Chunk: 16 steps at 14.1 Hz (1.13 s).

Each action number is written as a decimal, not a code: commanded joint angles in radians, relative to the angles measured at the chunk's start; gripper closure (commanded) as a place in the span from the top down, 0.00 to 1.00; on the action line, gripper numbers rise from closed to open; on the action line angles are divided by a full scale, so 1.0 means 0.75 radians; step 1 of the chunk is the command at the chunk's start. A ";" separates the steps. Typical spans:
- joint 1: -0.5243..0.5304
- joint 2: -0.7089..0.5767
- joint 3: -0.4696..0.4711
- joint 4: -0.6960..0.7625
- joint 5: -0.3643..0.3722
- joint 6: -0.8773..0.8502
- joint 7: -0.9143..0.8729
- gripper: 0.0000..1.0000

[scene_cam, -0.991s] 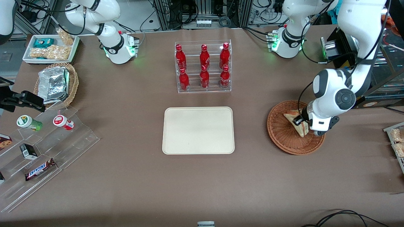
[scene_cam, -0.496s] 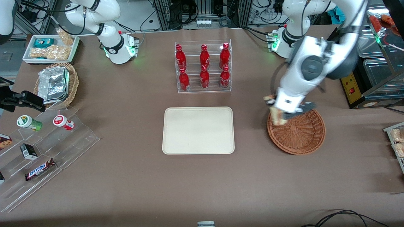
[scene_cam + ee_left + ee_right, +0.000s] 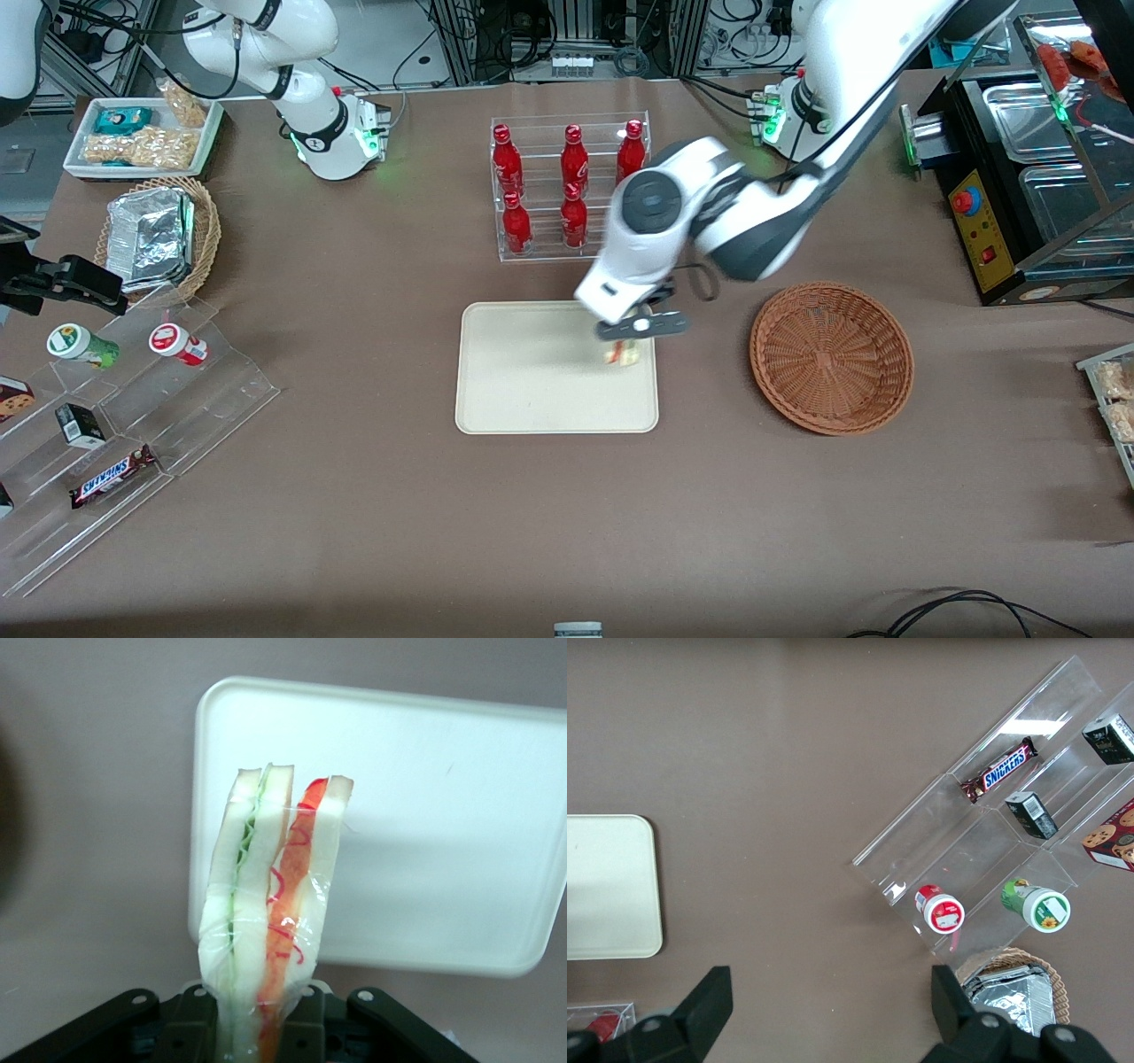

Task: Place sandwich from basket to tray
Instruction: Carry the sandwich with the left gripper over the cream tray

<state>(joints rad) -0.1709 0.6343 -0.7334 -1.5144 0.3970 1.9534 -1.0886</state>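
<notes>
1. The end effector [image 3: 627,341] hangs over the tray [image 3: 523,372], near the tray edge that faces the basket [image 3: 831,356]. Its fingers are closed tight on the sandwich [image 3: 266,921], pinching the bread from both sides.
2. The sandwich hangs down from the end effector, with its cut edge showing red filling and green filling. It looks like it is up in the air above the tray and not lying on it yet. I cannot tell how high up it is.
3. The basket has nothing in it now. So the first part looks done: the sandwich is out of the basket and has come across to the tray.
4. What is left, I think, is to go down, let go, and leave the sandwich lying flat on the tray. The sandwich is close to the tray's rim, so it may need to go a bit more to the middle.
5. A clear rack of red bottles [image 3: 571,190] stands on the worktop [image 3: 567,532], farther from the front camera than the tray. The arm passes above it.
6. Toward the parked arm's end of the worktop there is a clear stand with snacks [image 3: 115,399] and a lighter basket with foil packs [image 3: 159,235]. They are well apart from the tray. Nothing lies on the tray to get in the way
</notes>
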 commanded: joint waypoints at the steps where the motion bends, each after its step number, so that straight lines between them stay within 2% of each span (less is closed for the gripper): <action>1: -0.166 0.297 0.010 0.319 0.213 -0.046 -0.189 0.05; 4: -0.226 0.408 0.013 0.438 0.278 -0.050 -0.191 0.09; 8: -0.267 0.473 0.013 0.491 0.285 -0.040 -0.183 0.17; 9: -0.269 0.482 0.013 0.497 0.287 -0.038 -0.183 0.25; 10: -0.269 0.490 0.013 0.500 0.287 -0.036 -0.181 0.47; 11: -0.271 0.496 0.015 0.504 0.291 -0.038 -0.197 0.74; 13: -0.328 0.494 0.098 0.508 0.313 -0.036 -0.230 1.00; 15: -0.428 0.494 0.229 0.532 0.311 -0.034 -0.268 1.00; 16: -0.445 0.494 0.256 0.534 0.311 -0.032 -0.281 1.00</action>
<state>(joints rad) -0.4332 0.9868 -0.6026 -1.1714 0.6083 1.9495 -1.2549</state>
